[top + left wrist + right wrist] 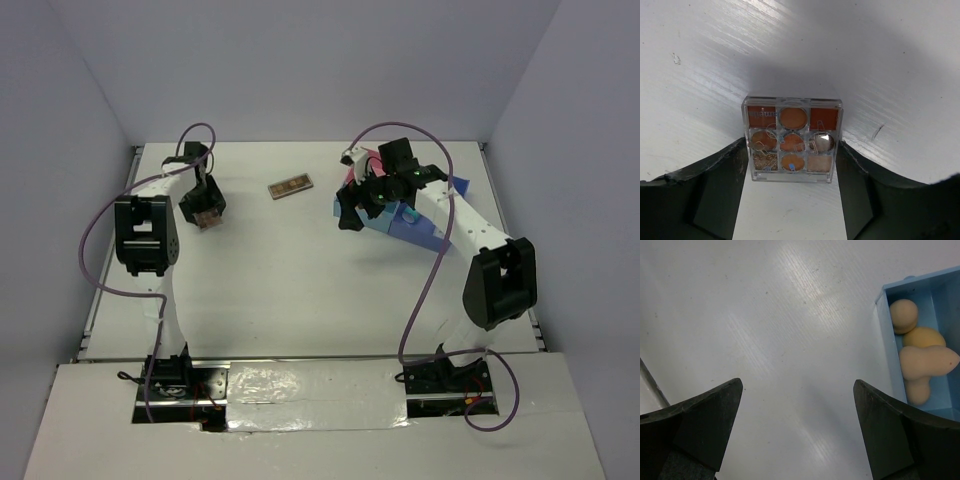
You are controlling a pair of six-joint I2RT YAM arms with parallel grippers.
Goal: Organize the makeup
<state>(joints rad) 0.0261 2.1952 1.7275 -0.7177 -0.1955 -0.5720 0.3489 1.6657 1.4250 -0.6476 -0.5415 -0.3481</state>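
My left gripper (206,215) is at the far left of the table, shut on the square multicolour palette (792,139). The palette's sides sit between the two black fingers (730,175) and it is tilted up off the white table. A flat brown palette (291,186) lies alone at the back middle. My right gripper (350,212) is open and empty over bare table, just left of the tray. In the right wrist view it (797,387) holds nothing, and several peach sponges (920,357) lie in a blue compartment.
The pink-and-blue compartment tray (425,228) stands at the back right, partly hidden under my right arm; its blue wall (887,340) is right of the right gripper. White walls close the table at the back and sides.
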